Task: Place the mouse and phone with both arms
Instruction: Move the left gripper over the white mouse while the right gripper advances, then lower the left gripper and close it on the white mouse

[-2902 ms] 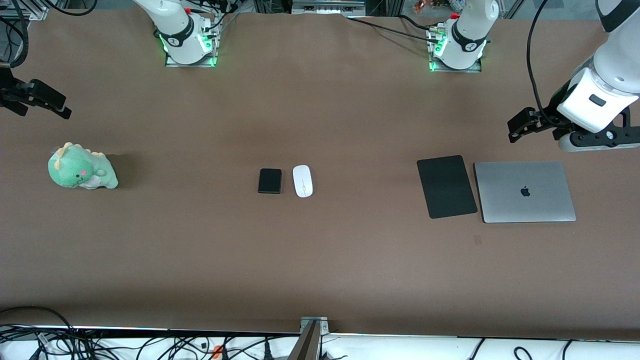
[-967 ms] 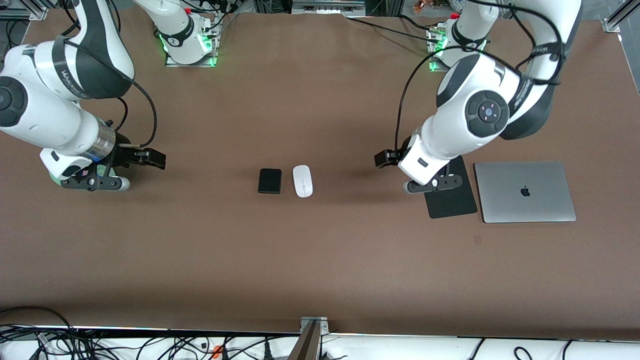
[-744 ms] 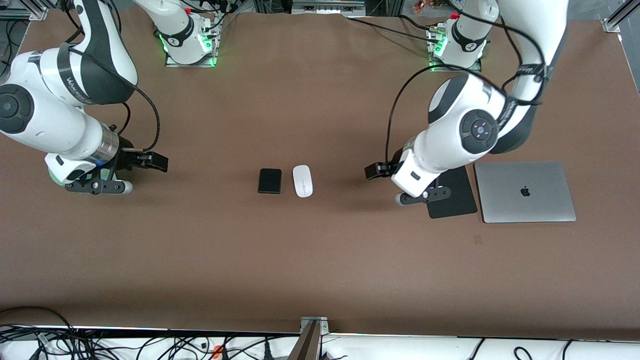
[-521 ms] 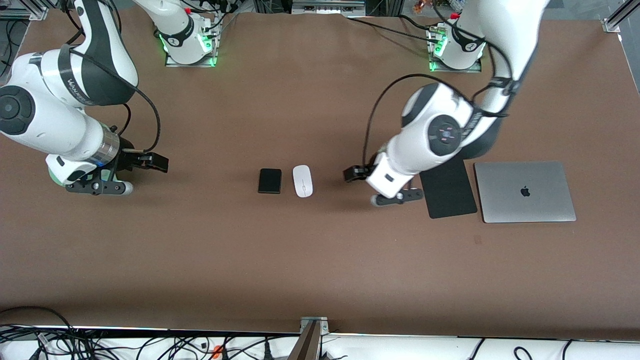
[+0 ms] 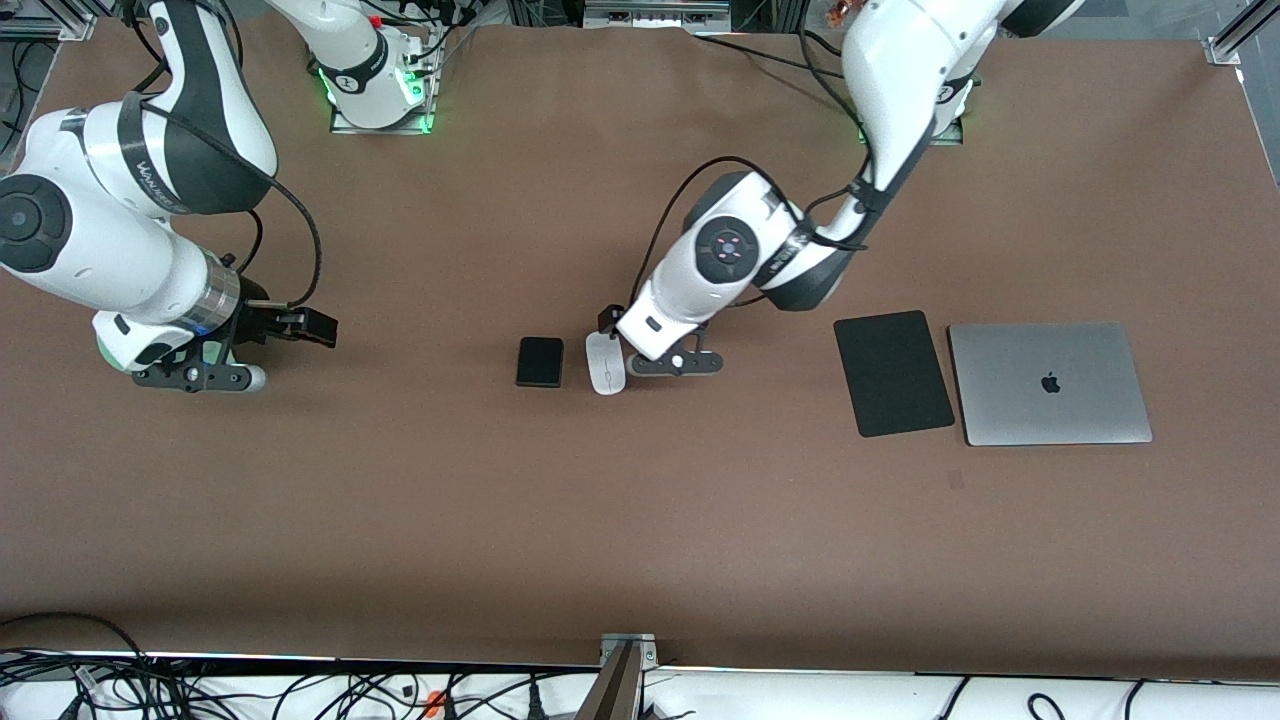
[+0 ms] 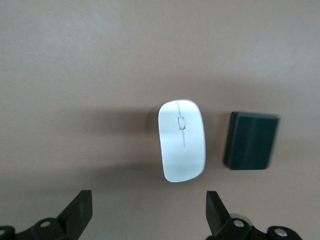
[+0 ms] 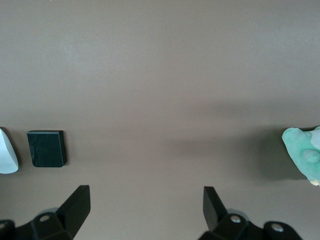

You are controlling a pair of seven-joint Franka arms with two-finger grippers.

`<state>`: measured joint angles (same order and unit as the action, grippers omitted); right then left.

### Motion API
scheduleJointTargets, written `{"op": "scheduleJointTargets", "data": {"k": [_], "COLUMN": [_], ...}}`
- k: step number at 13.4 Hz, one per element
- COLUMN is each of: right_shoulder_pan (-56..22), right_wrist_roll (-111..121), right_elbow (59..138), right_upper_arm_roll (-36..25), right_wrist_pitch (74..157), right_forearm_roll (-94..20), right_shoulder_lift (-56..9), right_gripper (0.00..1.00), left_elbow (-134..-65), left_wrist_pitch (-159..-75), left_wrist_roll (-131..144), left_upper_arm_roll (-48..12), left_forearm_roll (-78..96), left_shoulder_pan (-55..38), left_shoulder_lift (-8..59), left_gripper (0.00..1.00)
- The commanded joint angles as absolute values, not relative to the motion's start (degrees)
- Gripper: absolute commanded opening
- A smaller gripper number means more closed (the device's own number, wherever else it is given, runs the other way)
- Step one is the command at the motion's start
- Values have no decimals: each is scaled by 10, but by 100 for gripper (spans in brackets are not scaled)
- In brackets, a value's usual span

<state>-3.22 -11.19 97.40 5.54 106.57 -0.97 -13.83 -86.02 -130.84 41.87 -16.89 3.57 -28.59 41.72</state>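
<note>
The white mouse lies mid-table, with the small black phone beside it toward the right arm's end. My left gripper hangs open and empty just over the mouse's edge on the left arm's side. In the left wrist view the mouse and phone lie ahead of the open left gripper, not between its fingers. My right gripper is open and empty over bare table toward the right arm's end. The right wrist view shows its open gripper, the phone and the mouse's edge.
A flat black mouse pad and a closed silver laptop lie side by side toward the left arm's end. A green plush toy sits under the right arm's wrist. Cables hang along the table's near edge.
The left arm has swept from over the mouse pad across to the mouse, gripper still open. The right arm came in over the plush toy and has held still for the last half second.
</note>
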Motion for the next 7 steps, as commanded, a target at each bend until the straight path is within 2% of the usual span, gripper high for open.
{"op": "scheduleJointTargets", "data": {"k": [1, 5, 7], "right_shoulder_pan": [-30, -30, -30], "right_wrist_roll": [-118, -118, -118], "right_elbow": [971, 971, 971], "right_upper_arm_roll": [57, 56, 56], "right_wrist_pitch": [1072, 1072, 1072], "right_forearm_roll": [-15, -15, -16], "right_shoulder_lift": [-141, -141, -141], "right_gripper": [100, 100, 100], "left_elbow": [-787, -703, -699], "left_wrist_pitch": [-1306, -1306, -1323], "left_wrist_roll": [421, 447, 447], "left_upper_arm_roll": [-125, -94, -91], "left_forearm_roll": [14, 14, 14], "left_shoulder_pan": [-346, -388, -388], "left_shoulder_lift": [479, 544, 555], "left_gripper": [100, 100, 100]}}
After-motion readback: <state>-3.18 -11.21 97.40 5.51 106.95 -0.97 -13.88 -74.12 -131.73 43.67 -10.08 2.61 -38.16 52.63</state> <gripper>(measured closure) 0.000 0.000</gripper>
